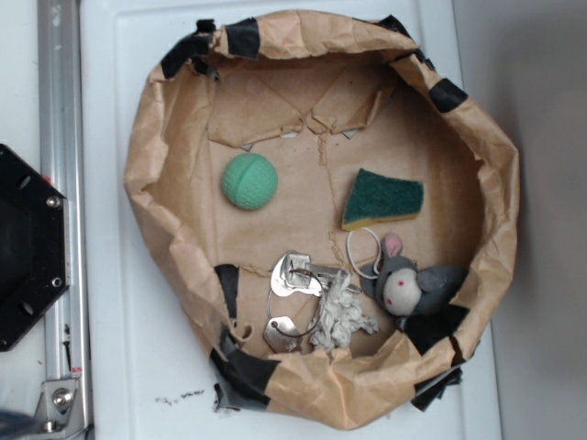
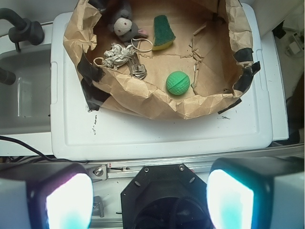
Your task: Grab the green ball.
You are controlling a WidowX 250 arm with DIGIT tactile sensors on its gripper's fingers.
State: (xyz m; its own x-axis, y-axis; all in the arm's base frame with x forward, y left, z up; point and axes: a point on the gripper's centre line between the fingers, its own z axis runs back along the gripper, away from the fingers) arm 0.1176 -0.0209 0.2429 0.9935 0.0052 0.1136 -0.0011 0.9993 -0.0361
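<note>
From over the arm's shoulder, the gripper [image 2: 150, 195] hangs back above the robot's black base [image 2: 159, 200], its two fingers [image 2: 64, 198] filling the bottom corners of the wrist view and standing wide apart with nothing between them. Ahead of it, well clear of the fingertips, sits one crumpled brown paper nest [image 2: 143, 102] on a white lidded bin [image 2: 157, 133], its rim patched with several strips of black tape [image 2: 89, 78]. Inside the nest lies one green ball [image 2: 178, 83], straight out in front of the open fingers and a touch toward the right one, on the near part of the paper floor just behind the near rim; in the exterior view the same ball [image 1: 249, 181] rests alone, touching nothing else. Farther from the gripper than the ball there is one green and yellow sponge [image 2: 163, 32], a wedge lying flat. Beyond and to the left of the ball, on the left finger's side, is a small heap: one grey stuffed mouse [image 2: 125, 25] with pink ears, one knot of whitish rope [image 2: 116, 54], a bunch of metal keys [image 2: 137, 68] whose number I cannot count, and one pale loop [image 2: 143, 45] beside them. The mouse lies against the far wall of the nest, the rope and keys touching each other just nearer than it.
</note>
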